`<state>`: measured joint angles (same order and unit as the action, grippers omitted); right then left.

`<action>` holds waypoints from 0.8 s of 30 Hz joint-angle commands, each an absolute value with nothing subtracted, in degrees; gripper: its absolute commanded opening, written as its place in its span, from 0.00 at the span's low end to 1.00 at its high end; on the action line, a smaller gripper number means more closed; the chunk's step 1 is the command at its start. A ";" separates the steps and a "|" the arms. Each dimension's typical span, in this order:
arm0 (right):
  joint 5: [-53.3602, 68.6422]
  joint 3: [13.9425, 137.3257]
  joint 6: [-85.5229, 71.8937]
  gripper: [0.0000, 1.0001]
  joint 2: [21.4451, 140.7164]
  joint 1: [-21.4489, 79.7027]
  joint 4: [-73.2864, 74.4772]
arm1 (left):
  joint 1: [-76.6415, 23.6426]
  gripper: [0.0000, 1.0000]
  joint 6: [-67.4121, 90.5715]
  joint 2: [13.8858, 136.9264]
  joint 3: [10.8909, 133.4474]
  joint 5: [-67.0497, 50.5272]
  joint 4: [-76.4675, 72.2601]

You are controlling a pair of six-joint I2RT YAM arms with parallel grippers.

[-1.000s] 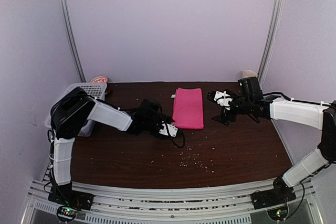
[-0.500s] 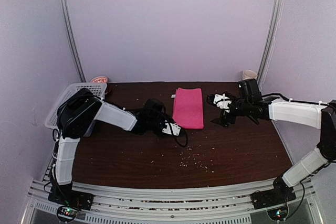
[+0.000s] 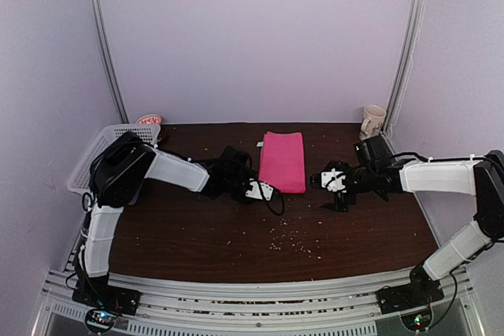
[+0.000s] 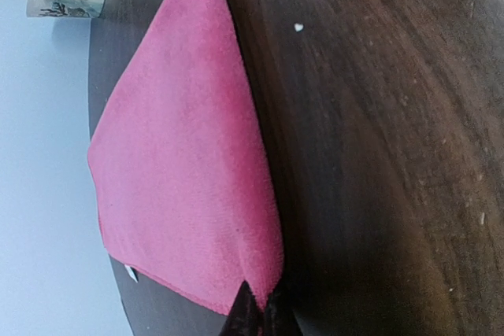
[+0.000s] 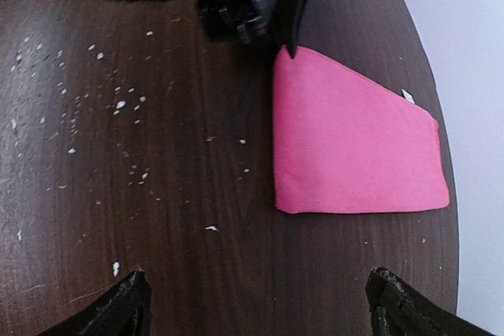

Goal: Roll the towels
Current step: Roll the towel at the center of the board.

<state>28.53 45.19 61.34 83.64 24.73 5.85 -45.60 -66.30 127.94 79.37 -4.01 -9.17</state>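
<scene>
The left gripper (image 4: 257,314) has its jaws pressed together right at the near-left corner of the pink towel (image 3: 282,161), the dark tips overlapping the hem; whether any cloth is actually caught between them cannot be told from these views. The right gripper (image 5: 264,308) stands spread wide with nothing between its fingers, low over the bare dark wooden table (image 3: 197,234), just off the towel's near-right corner. Judged from this, the rolling has not yet begun: the towel lies flat near the table's far middle, no edge lifted or curled, so the whole roll is left to do, and the pinch at the corner looks like its opening step. A scrap of red-and-white print (image 3: 148,120) shows at the far end of the white lattice basket (image 3: 118,135) on the left; whether it is the second towel cannot be told, and no rolled towel is visible anywhere. The pink towel is folded into a long, narrow rectangle running away from the arms, plush and evenly bright, its edges straight, with a small white tag (image 5: 407,96) at its far-left corner. Pale crumbs (image 3: 287,238) are scattered nearer the arms, and a cream mug (image 3: 372,120) stands at the far right.
</scene>
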 commanded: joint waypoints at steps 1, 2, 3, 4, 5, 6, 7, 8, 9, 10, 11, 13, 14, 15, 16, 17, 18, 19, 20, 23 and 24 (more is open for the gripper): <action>33.01 41.34 71.07 0.95 84.65 24.74 3.47 | -45.88 0.00 -59.29 125.85 80.80 -11.63 1.72; 33.37 40.68 71.47 0.94 84.81 24.85 2.55 | -45.88 0.00 -58.05 125.16 81.05 -13.21 3.30; 33.59 39.99 71.86 0.93 85.17 24.91 1.57 | -45.89 0.00 -56.87 124.63 81.20 -14.62 4.57; 33.81 39.57 72.18 0.92 85.43 25.00 0.90 | -45.88 0.00 -55.42 124.06 81.21 -15.93 5.44; 33.79 39.34 72.36 0.91 85.78 25.15 0.30 | -45.88 0.00 -54.17 123.63 81.21 -16.98 6.44; 33.76 38.93 72.39 0.90 85.98 25.40 -0.36 | -45.88 0.00 -52.81 123.14 81.09 -17.94 7.14; 33.73 38.52 72.22 0.90 86.15 25.63 -1.33 | -45.88 0.00 -51.79 122.74 80.86 -18.95 7.73; 33.51 38.04 71.98 0.90 86.28 26.18 -2.50 | -45.88 0.00 -50.87 122.47 80.52 -19.87 8.03; 33.07 37.41 71.69 0.90 86.43 26.72 -3.79 | -45.88 0.00 -49.77 122.17 80.18 -20.69 8.16; 32.37 36.89 71.44 0.90 86.60 27.42 -5.11 | -45.90 0.00 -49.01 121.98 79.90 -21.44 8.16; 31.56 36.55 71.23 0.90 86.88 28.06 -6.52 | -45.89 0.00 -48.30 121.87 79.67 -22.05 8.34; 29.70 36.34 71.08 0.89 87.76 29.72 -7.74 | -45.91 0.00 -47.18 121.86 79.71 -23.52 9.18; 28.57 36.26 70.79 0.89 88.26 30.51 -8.60 | -45.87 0.00 -46.74 121.88 79.78 -24.35 9.67; 27.47 36.23 70.37 0.88 88.82 31.37 -9.55 | -45.92 0.00 -46.54 121.87 79.92 -25.23 10.37; 26.42 36.00 69.95 0.88 89.31 32.13 -10.66 | -45.88 0.00 -46.21 121.95 80.19 -26.09 11.14; 25.45 35.89 69.56 0.87 89.83 32.88 -11.64 | -45.76 0.00 -45.69 121.86 80.36 -26.86 11.75; 24.36 35.76 69.13 0.86 90.36 33.56 -12.90 | -45.59 0.00 -45.49 121.93 80.52 -27.68 12.26; 22.78 35.59 68.50 0.85 90.96 34.22 -14.03 | -45.35 0.00 -45.23 121.87 80.71 -28.67 12.77; 22.06 35.60 68.21 0.83 91.47 34.81 -14.96 | -44.98 0.00 -44.89 121.89 80.83 -29.68 13.15; 18.98 35.51 68.06 0.81 93.08 36.16 -16.68 | -43.58 0.00 -43.90 121.96 81.48 -33.97 14.66; 18.14 35.38 68.06 0.80 93.56 36.47 -17.27 | -43.13 0.00 -43.64 121.91 81.74 -35.14 15.09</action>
<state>23.83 36.10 69.19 91.94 35.20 -12.53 -44.88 -46.19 123.70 80.36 -27.49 11.27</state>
